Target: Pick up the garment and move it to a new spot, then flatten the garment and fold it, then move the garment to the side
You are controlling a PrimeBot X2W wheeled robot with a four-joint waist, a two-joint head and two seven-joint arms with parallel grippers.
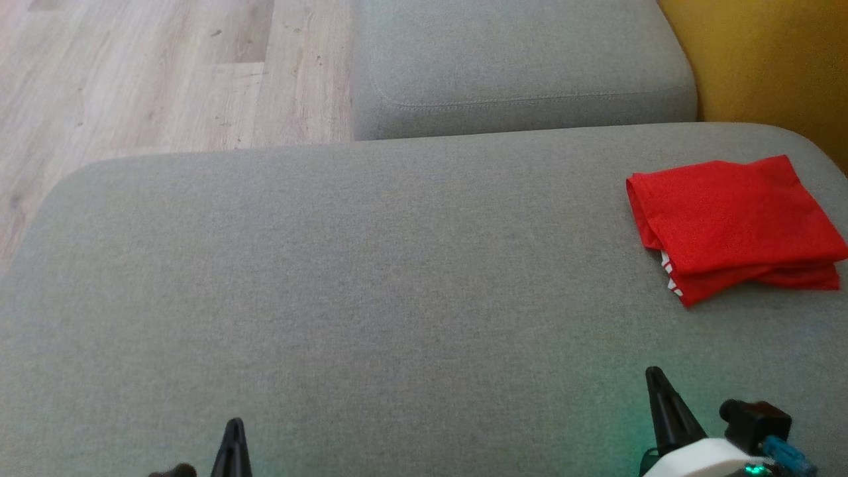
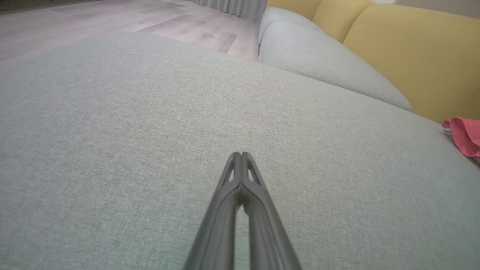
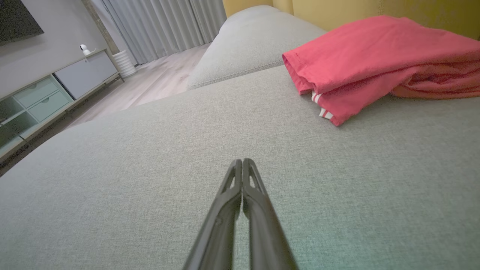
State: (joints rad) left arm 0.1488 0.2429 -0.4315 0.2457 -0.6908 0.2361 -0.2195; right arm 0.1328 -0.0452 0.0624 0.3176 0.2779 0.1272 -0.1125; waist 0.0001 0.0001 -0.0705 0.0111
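On grey cushion [image 1: 397, 278], folded red garment [image 1: 732, 225], ahead of closed right jaws

Red garment [image 1: 732, 222], white stripes at hem; grey cushion [image 1: 331, 298]; yellow backrest [image 1: 768, 59].

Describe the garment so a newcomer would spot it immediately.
Start at the grey sofa cushion in front of the robot. Near its far right edge, by the yellow backrest, lies the folded red garment. It is bright red, with white stripes at its lower fold, unlike the plain grey fabric around it.
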